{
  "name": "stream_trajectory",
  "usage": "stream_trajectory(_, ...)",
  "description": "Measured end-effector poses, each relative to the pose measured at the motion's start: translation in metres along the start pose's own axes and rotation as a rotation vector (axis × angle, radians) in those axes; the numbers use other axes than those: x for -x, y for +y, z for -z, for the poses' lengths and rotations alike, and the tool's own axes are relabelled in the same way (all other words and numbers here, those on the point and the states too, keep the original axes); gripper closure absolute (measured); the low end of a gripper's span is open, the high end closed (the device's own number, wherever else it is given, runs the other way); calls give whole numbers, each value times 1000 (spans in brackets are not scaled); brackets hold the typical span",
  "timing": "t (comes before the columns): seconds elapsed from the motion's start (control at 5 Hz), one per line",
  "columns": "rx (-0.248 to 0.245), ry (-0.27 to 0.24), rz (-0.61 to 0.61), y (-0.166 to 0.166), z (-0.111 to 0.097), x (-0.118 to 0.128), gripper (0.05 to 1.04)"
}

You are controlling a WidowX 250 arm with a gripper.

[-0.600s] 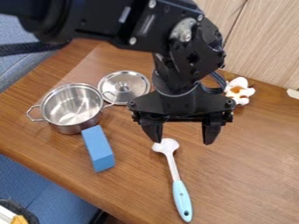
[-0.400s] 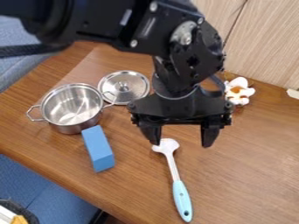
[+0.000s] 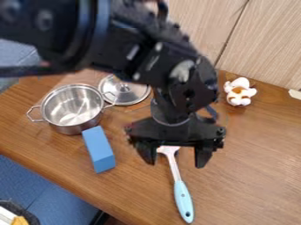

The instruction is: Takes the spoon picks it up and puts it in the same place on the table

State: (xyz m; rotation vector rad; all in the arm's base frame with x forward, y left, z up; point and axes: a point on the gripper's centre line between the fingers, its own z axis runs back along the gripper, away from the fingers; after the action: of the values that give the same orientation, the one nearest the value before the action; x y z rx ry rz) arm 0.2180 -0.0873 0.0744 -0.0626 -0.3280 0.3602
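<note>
Your black two-finger end effector (image 3: 174,164) hangs over the middle of the worktop (image 3: 253,171), released, with its fingers spread and a gap between them. The spoon with a smooth white head and a pale blue rounded handle (image 3: 183,200) lies on the wood-grained surface, its neck showing between the fingertips in your view. Part of its head is hidden behind the end effector, so you cannot tell whether they touch. A small hole pierces the handle's far end.

To the left you have a round, shiny stainless-steel pot (image 3: 75,128) with two looped wire handles; its open mouth shows a bare metal interior with streaky reflections. Just beside it is a round steel lid with a central knob (image 3: 123,90), partly hidden by the arm. A blue rectangular block with flat faces (image 3: 99,149) lies near the pot's lower side. Well apart, near the pale wood-grained panel (image 3: 267,39), sits a lumpy white toy with orange-brown patches (image 3: 239,92).
</note>
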Motion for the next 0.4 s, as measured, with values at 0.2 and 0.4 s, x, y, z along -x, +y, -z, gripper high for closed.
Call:
stream_trajectory(0.2,-6,27,-26,2,14,8,83)
stream_trajectory(0.4,-30,108,-75,-2,28,25,83)
